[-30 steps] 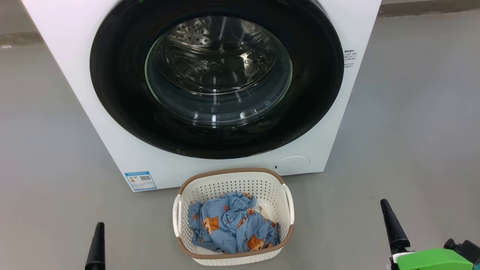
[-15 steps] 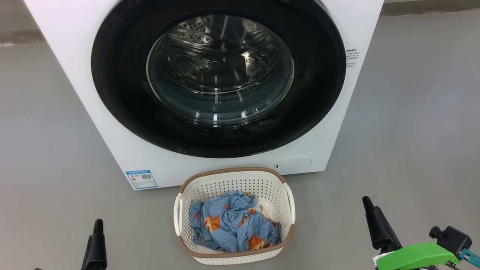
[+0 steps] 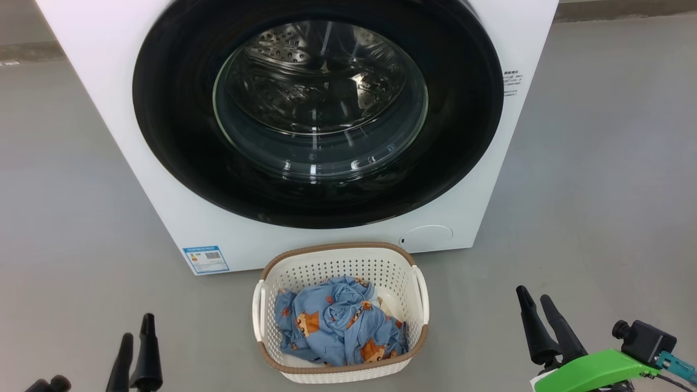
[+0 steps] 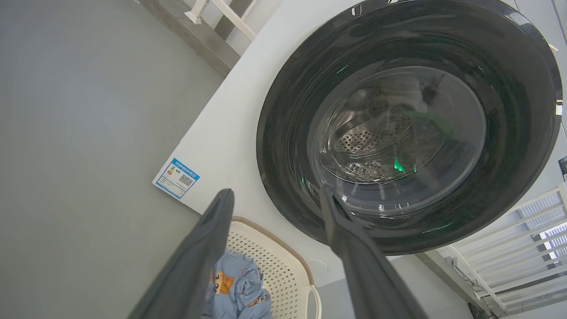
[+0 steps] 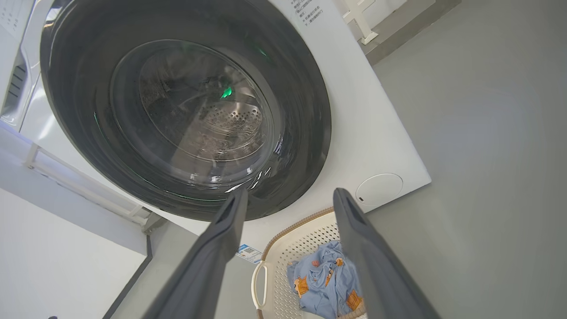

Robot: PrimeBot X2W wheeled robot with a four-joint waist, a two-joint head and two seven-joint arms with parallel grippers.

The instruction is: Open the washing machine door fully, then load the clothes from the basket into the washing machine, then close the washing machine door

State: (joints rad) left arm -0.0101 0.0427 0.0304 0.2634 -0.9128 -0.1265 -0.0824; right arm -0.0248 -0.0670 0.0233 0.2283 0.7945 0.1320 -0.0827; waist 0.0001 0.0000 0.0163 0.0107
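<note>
Door first: the washing machine door [image 3: 318, 103] sits shut, flush on the white front of the washing machine [image 3: 109, 81], with the steel drum glinting through the glass. At six o'clock from it, the basket [image 3: 337, 267] stands on the grey floor [image 3: 599, 163], close in front of the machine, and the clothes [image 3: 337, 326] are heaped inside, untouched. Out at eight o'clock from the basket is the left gripper [image 3: 136, 328], fingers aimed up toward the machine, spread wide and empty. At four o'clock is the right gripper [image 3: 533, 294] on its green wrist mount [image 3: 593, 370], fingers leaning toward eleven o'clock, likewise wide and empty. Both are well apart from basket and door.
</note>
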